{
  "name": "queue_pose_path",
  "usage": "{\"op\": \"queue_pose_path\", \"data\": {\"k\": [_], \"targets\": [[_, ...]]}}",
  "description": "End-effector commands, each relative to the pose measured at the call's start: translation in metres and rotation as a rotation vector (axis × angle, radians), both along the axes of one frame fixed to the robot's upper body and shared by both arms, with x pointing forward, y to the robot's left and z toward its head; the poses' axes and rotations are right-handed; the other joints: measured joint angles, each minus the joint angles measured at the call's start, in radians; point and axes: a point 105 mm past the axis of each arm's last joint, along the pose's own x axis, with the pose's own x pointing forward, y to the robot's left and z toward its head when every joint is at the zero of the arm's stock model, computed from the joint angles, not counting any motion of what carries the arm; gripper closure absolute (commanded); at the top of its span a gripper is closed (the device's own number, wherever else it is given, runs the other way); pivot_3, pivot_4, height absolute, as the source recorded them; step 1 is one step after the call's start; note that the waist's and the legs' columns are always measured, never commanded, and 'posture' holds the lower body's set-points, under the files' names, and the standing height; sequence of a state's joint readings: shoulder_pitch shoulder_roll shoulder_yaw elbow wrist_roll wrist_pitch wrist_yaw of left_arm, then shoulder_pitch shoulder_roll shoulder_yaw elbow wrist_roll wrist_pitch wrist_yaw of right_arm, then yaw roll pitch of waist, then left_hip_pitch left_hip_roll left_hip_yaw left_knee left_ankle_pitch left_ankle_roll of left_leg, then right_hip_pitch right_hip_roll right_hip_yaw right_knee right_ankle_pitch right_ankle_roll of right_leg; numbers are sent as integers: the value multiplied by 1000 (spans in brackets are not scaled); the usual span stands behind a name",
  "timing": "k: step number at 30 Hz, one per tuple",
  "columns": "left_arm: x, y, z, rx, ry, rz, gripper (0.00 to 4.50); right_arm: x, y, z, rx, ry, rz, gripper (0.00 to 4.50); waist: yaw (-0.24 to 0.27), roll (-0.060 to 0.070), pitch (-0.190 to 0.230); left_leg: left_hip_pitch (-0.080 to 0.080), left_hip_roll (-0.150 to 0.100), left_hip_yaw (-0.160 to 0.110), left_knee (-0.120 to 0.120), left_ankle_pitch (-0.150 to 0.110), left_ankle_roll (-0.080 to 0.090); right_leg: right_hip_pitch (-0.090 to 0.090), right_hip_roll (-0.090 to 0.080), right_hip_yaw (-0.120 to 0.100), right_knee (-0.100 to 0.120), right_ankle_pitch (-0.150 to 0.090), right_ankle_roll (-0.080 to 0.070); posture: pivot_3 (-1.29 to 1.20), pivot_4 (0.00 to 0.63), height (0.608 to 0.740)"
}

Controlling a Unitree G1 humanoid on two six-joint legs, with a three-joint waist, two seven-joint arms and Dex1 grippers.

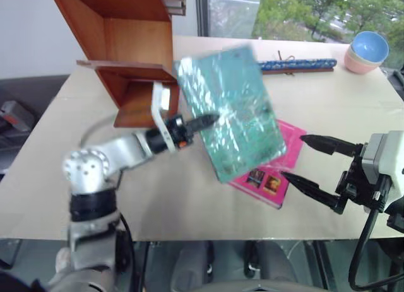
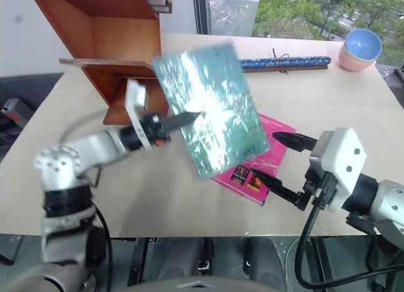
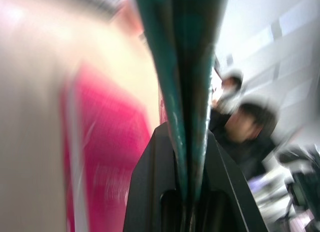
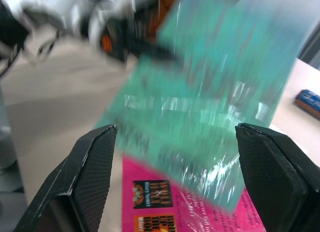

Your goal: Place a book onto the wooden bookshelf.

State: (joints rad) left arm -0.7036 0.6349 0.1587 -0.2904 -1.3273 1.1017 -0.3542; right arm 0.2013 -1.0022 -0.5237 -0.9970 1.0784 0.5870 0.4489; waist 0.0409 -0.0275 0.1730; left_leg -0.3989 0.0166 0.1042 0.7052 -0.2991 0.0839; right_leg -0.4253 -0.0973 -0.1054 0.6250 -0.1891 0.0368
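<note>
The left gripper [image 1: 211,120] is clamped on the left edge of the book [image 1: 230,109], the two black fingers [image 3: 170,192] pressed flat against either cover, as is seen edge-on in the left wrist view. The book is held clear of the table [image 1: 189,197], tilted, with its glossy teal cover turned towards the camera and upward. Its long axis runs diagonally, from the upper end near the wooden bookshelf [image 1: 129,46] down to the lower corner over the pink book [image 1: 271,172]. The upper edge lies just beside the lower board of the bookshelf; whether they touch cannot be told. The pink book lies flat on the table, partly covered from view by the teal book's lower end. The right gripper [image 1: 303,159] is held with its fingers spread wide and nothing between them, pointing at the pink book's right edge and apart from the teal book. Towards the far edge of the table a long blue patterned box [image 1: 297,65] is seen, and at the far right corner stacked bowls [image 1: 366,52], blue in pink.
</note>
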Motion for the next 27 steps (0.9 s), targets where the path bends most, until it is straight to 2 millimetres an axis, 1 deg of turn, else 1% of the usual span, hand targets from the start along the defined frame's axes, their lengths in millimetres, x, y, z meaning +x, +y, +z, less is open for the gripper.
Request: {"op": "queue_pose_path", "data": {"k": [1,2,4,6,7,9,10,11,13,15,16,18,21,23,27], "targets": [[-30,-29,52,185,-561,-164,4427,5,-12,6,0,-48,-47,624,0,2,-1,0,-1,0,0,0,0,0,0,0,0,0,0,0,150,738],[-33,-32,63,253,-720,-170,4427,7,-15,5,-2,-50,-55,624,1,1,0,1,-1,0,-1,0,0,1,0,0,-1,0,0,0,150,738],[-29,-31,75,379,-946,-162,4427,10,-17,4,-2,-54,-60,624,-3,7,-2,2,-1,0,-3,0,0,1,0,0,-3,0,0,0,150,738],[-21,-26,82,452,-1060,-149,4427,12,-16,3,-1,-59,-59,624,-6,11,-3,3,-1,1,-3,0,0,2,1,0,-3,0,0,0,150,738],[-17,-22,88,494,-1121,-134,4427,13,-16,3,2,-65,-56,624,-6,12,-3,4,0,1,-4,0,0,2,2,1,-3,0,0,0,150,738],[-4,-8,108,576,-1219,-47,4427,17,-15,2,9,-73,-49,624,-7,12,-2,4,3,1,-3,1,-2,1,4,1,-2,-1,0,0,150,738],[0,-2,111,632,-1242,-39,4427,19,-14,2,12,-77,-45,624,-7,12,-1,3,4,1,-3,1,-2,1,6,0,-2,-3,4,0,150,738],[3,5,114,683,-1248,-30,4427,21,-13,1,16,-80,-40,624,-12,12,0,3,5,1,-2,2,-3,1,7,1,-2,-3,4,0,150,738],[17,22,117,817,-1187,34,4427,25,-11,0,26,-90,-27,624,-15,13,0,2,6,1,-2,2,-3,-1,7,3,-1,-3,4,0,150,738],[27,40,121,920,-1133,96,4427,29,-8,-1,35,-100,-15,624,-20,12,1,1,6,2,-2,2,-2,-3,7,4,-1,-3,4,0,150,738],[28,48,123,974,-1130,108,4427,31,-6,-2,39,-105,-9,624,-21,12,1,0,5,3,-2,2,-2,-4,7,4,-1,-3,5,0,150,738],[23,58,125,1029,-1066,96,4427,35,-5,-2,48,-118,1,624,-24,10,2,-1,5,3,-2,1,-2,-4,7,5,0,-3,5,0,150,738],[19,81,136,1170,-1009,140,4427,41,-3,0,60,-142,18,624,-24,8,4,-4,6,3,-2,1,-1,-8,7,4,0,-3,5,0,150,738],[20,95,143,1230,-953,190,4427,44,-2,0,61,-152,29,624,-24,8,4,-5,5,3,-2,1,-1,-8,7,4,-1,-3,5,0,150,738],[24,120,152,1409,-884,253,4427,49,1,0,72,-175,57,624,-24,8,4,-4,6,4,-2,1,-1,-8,7,5,0,-3,5,0,150,738]]}}
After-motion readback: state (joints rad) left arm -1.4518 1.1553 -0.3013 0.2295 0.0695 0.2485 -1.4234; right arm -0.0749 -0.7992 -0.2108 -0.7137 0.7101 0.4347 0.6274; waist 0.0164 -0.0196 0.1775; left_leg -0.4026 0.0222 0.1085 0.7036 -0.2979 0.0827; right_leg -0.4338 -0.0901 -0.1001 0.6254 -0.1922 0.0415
